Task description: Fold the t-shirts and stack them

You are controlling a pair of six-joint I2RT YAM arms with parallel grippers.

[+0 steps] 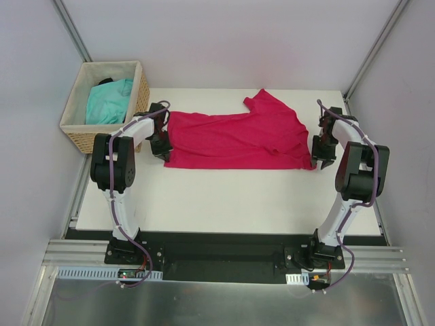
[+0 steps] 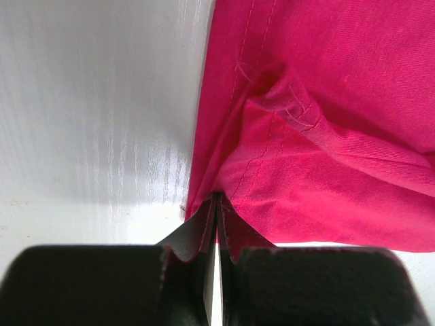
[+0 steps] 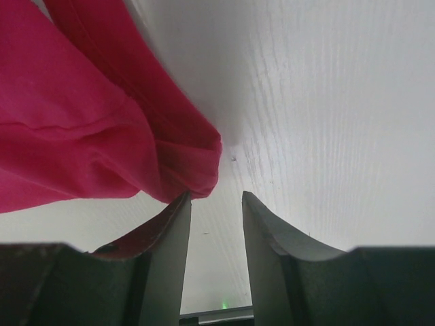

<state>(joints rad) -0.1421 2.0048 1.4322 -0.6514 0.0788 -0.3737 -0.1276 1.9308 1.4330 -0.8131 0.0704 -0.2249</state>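
Note:
The crimson-pink t-shirt lies spread flat across the back of the white table, one sleeve pointing to the far side. My left gripper sits at its left edge. In the left wrist view that gripper is shut, with the shirt's hem drawn in to its tips. My right gripper stands at the shirt's right edge. In the right wrist view it is open, the shirt's corner touching its left fingertip, with only table in the gap. The turquoise t-shirt lies bunched in the basket.
A woven wicker basket stands at the table's back left corner, close beside the left arm. Pale walls close in the sides and back. White tabletop runs between the shirt and the arm bases.

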